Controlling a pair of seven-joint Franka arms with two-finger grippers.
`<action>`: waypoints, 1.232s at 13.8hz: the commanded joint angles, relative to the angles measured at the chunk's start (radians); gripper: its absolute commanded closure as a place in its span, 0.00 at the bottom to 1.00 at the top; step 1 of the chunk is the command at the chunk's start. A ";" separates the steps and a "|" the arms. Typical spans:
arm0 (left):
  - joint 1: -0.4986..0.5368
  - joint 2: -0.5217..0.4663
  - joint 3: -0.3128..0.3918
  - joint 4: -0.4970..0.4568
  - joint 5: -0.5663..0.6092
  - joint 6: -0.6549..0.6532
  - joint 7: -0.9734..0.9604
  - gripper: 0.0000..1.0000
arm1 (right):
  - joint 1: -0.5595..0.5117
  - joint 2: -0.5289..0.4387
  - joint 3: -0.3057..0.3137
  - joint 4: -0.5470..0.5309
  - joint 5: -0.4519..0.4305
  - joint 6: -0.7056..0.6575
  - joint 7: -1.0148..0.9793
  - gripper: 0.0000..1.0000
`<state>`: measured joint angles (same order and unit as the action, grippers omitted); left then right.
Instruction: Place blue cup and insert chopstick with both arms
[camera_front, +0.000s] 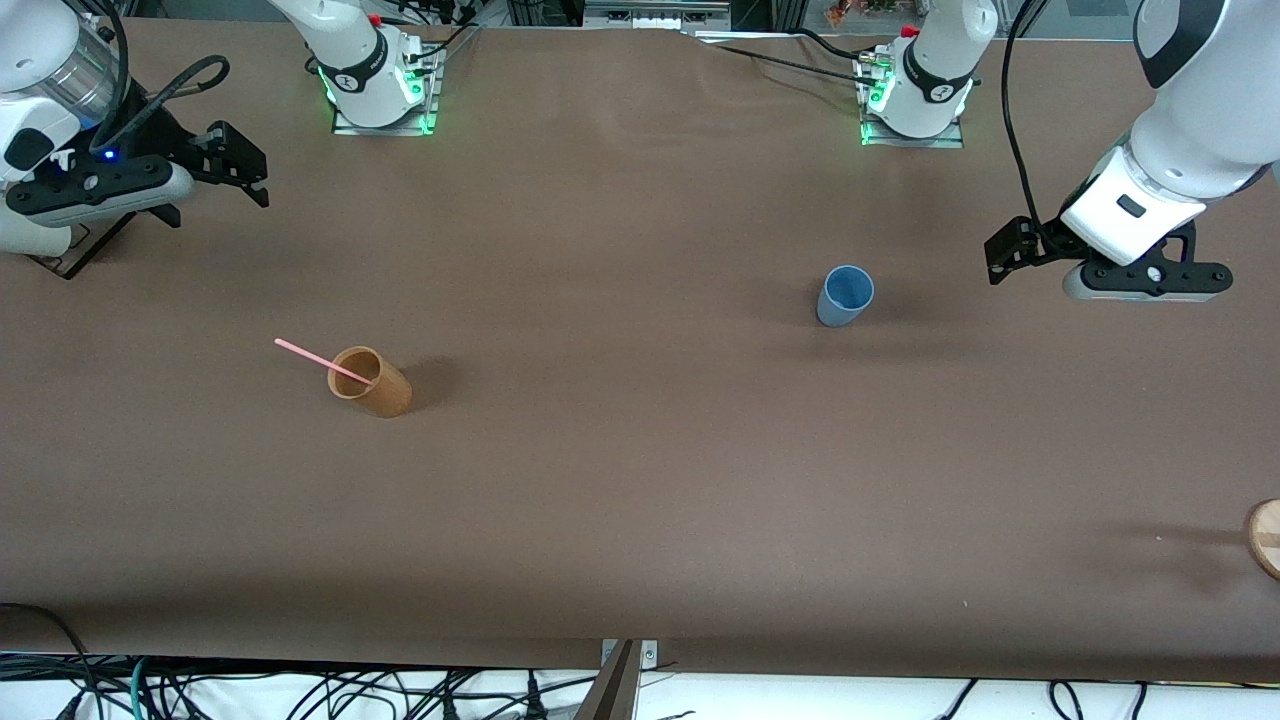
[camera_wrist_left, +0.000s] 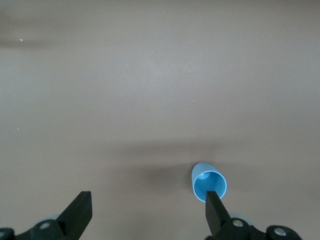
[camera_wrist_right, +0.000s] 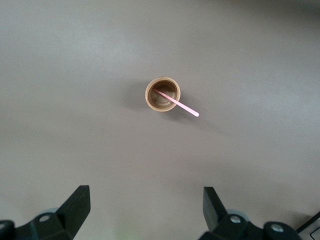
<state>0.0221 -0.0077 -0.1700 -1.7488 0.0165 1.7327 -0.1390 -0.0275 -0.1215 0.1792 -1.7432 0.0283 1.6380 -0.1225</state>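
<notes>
The blue cup (camera_front: 845, 296) stands upright on the brown table, toward the left arm's end; it also shows in the left wrist view (camera_wrist_left: 209, 184). The pink chopstick (camera_front: 310, 357) leans inside a tan wooden-looking cup (camera_front: 372, 381) toward the right arm's end; both show in the right wrist view, the chopstick (camera_wrist_right: 182, 106) in the tan cup (camera_wrist_right: 162, 94). My left gripper (camera_front: 1005, 252) is open and empty, up in the air beside the blue cup, apart from it (camera_wrist_left: 147, 207). My right gripper (camera_front: 245, 165) (camera_wrist_right: 146, 202) is open and empty, high over the table's end, away from the tan cup.
A round wooden disc (camera_front: 1266, 537) shows at the table's edge at the left arm's end, nearer to the front camera. Cables (camera_front: 300, 695) hang below the table's front edge. The arms' bases (camera_front: 380, 80) stand along the back.
</notes>
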 joint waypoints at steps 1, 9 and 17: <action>0.001 -0.006 0.000 0.017 -0.032 -0.028 -0.002 0.00 | 0.012 -0.018 -0.012 -0.002 -0.007 -0.007 0.004 0.00; -0.004 -0.008 -0.006 0.025 -0.032 -0.053 -0.004 0.00 | 0.012 -0.018 -0.012 -0.022 -0.011 0.000 -0.006 0.00; -0.013 -0.006 -0.006 0.032 -0.030 -0.102 0.007 0.00 | 0.012 -0.012 -0.020 -0.140 -0.013 0.129 -0.012 0.00</action>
<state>0.0175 -0.0079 -0.1770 -1.7328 0.0157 1.6766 -0.1403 -0.0270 -0.1221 0.1763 -1.8318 0.0271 1.7149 -0.1234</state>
